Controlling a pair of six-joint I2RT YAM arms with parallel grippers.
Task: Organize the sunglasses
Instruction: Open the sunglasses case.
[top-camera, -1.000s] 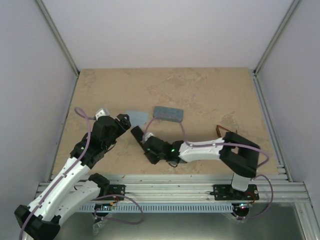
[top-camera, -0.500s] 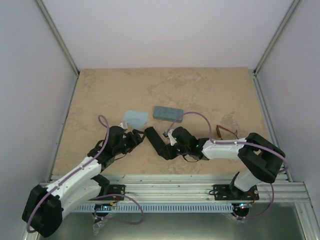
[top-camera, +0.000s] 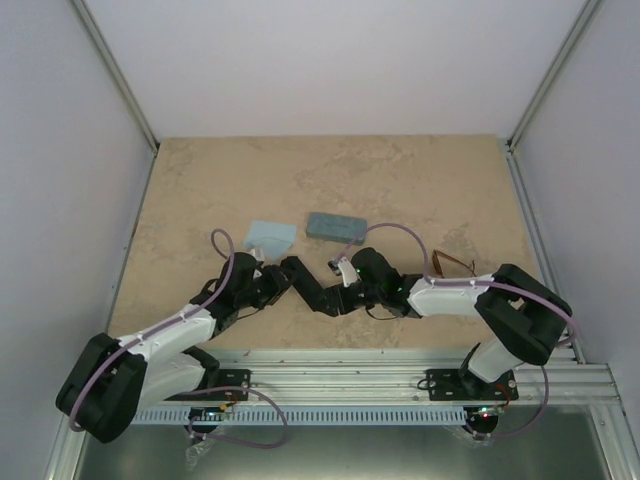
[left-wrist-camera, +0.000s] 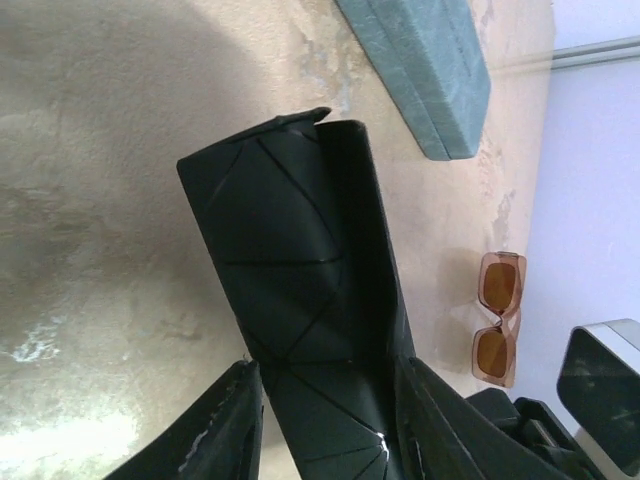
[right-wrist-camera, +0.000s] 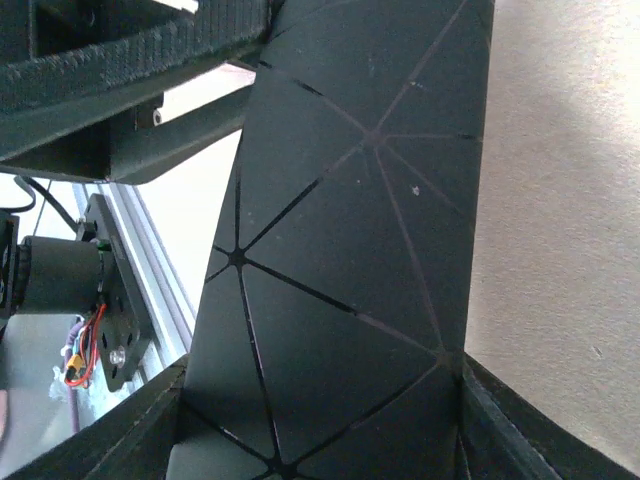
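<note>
Near the front of the surface (top-camera: 420, 180), a black case (top-camera: 308, 287) is held by the right arm.
One end is near the left pincer (left-wrist-camera: 325, 372), still part open, and the other is clamped by the right pincer (right-wrist-camera: 322, 372), closed to the case's width. Well apart to the right, the brown sunglasses (top-camera: 450, 264) are laid on the surface; a grey-blue case (top-camera: 335, 226) is seen beyond.

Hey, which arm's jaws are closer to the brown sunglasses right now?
Right. The right arm holds the black case at the end nearer the brown sunglasses, jaws closed on it; the left arm is near the opposite end, farther off.
</note>
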